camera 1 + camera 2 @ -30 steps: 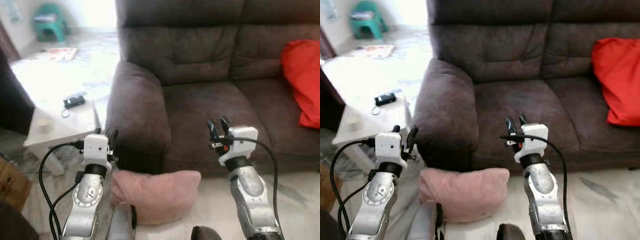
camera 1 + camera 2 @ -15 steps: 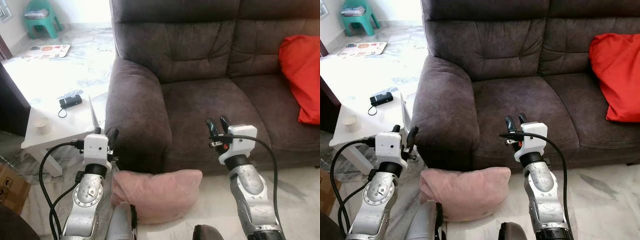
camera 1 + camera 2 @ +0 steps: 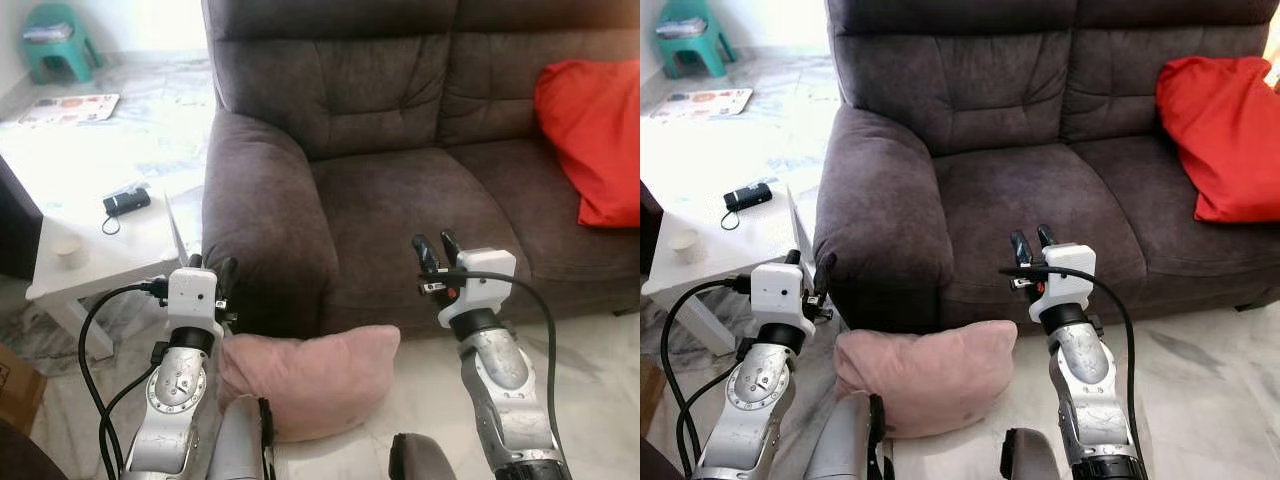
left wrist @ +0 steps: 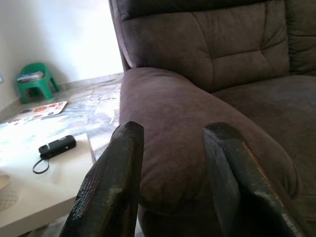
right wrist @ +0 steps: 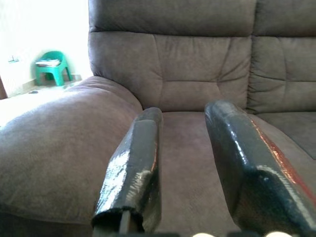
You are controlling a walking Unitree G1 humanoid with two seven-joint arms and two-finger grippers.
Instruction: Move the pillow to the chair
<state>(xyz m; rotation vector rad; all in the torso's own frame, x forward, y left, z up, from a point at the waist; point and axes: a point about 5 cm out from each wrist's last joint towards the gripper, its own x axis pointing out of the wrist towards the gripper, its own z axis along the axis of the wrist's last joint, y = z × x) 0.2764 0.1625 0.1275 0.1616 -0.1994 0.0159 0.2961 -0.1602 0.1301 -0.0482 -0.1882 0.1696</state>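
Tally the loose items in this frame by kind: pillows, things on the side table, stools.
Pillows: 2, pink on the floor, red on the sofa
Cups: 1
Black gadgets: 1
Green stools: 1
Total: 5

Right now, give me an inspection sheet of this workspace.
Surface: pale marble floor in front of a brown sofa.
Job's things: pink pillow lies on the floor against the sofa's front, below the armrest; chair: nothing seen for certain.
Clutter: red cushion on the sofa; black device and cup on a white side table.
Grippers: left gripper and right gripper both raised, jaws open, holding nothing.
Cables: black cable loops off the left wrist, another arcs off the right.
Surroundings: green stool, paper on the floor.
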